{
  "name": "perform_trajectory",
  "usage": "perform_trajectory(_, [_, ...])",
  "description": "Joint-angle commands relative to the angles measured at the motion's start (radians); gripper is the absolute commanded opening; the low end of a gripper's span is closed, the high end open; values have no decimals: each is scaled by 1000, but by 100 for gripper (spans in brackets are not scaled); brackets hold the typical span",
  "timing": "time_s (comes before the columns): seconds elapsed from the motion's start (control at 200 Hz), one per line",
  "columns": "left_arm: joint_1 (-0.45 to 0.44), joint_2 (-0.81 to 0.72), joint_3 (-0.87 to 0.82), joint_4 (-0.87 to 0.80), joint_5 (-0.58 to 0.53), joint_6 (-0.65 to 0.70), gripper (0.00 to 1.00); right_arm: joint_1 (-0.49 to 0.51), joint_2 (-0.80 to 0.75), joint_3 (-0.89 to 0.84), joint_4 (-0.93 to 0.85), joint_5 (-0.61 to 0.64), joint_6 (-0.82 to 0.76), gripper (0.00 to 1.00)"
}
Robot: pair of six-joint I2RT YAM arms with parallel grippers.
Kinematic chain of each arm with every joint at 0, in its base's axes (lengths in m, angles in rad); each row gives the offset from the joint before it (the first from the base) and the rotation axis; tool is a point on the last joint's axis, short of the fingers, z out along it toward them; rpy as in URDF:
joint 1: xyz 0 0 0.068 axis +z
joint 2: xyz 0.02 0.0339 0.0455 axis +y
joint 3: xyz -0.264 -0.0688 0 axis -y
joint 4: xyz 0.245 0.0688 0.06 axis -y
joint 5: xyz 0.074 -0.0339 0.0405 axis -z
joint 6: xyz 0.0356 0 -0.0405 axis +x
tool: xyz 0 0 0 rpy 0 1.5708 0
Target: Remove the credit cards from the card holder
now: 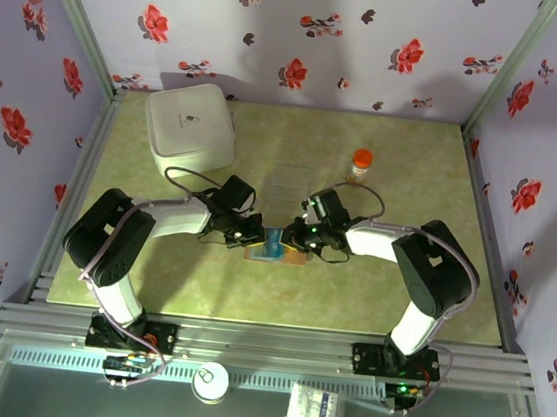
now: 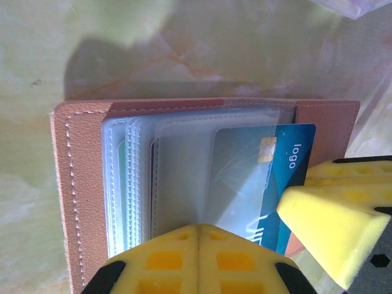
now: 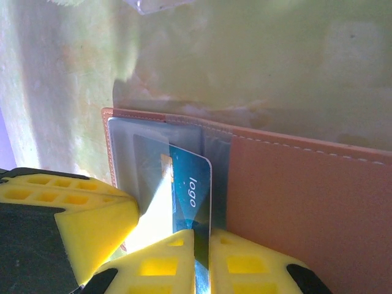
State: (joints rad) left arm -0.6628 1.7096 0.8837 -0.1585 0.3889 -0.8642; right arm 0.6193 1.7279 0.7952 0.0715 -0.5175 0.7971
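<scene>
Floral walls [image 1: 309,31], green marbled table [image 1: 400,293]; left hand [image 2: 197,229] clamps card holder [image 2: 82,184], right hand [image 3: 201,237] is closing on blue card [image 3: 193,184].

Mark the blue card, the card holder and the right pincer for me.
blue card [image 2: 293,160]: left wrist view, its bare printed end.
card holder [image 2: 82,184]: left wrist view, tan stitched cover.
right pincer [image 3: 202,237]: right wrist view, between the tips, closing on the card.
</scene>
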Motion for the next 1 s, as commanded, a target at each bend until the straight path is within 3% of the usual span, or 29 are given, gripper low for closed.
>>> perform_trajectory(0.0, [3,-19,-12,-49,-30,21,0,-22,-37,-32,-43,21,-10,12])
perform_trajectory(0.56, [17,-72,-14,-16,-1,24,0,-56,-179,32,-289,95,-160,7])
perform_trajectory(0.995, [51,-172,-32,-61,-2,36,0,-55,-146,282,-564,150,-574,3])
